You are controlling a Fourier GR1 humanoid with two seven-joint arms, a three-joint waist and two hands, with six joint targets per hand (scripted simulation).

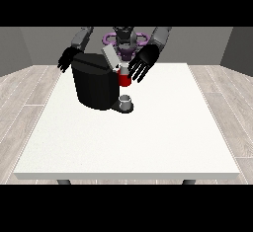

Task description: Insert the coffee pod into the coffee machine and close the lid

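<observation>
Robot [124,39]: one, small at the top of the front view, behind the table, both arms reaching forward.
Table [163,142]: one, large, white, on dark legs over a pale plank floor.
Machine [95,82]: one, a black block on the far left part of the table, with a low base plate at its front.
Lid [110,57]: one grey flap, tilted up at the top of the machine, standing open.
Red thing [124,78]: one, at the machine's head, just under the raised lid.
Grey thing [126,101]: one small cup-like piece on the base plate below the red thing; whether it was the pod could not be told.
Pod: not plainly shown anywhere; no place could be given for it.
Hand at the view's right [144,61]: one, black, fingers spread and fairly straight, pointing down, just beside the red thing and the lid; it held nothing that could be seen.
Hand at the view's left [66,58]: one, black, behind the machine's top left corner, fingers relaxed and pointing down; it held nothing.
Contents: what lay inside the machine's chamber could not be seen.
Writing: no label or brand could be read.
</observation>
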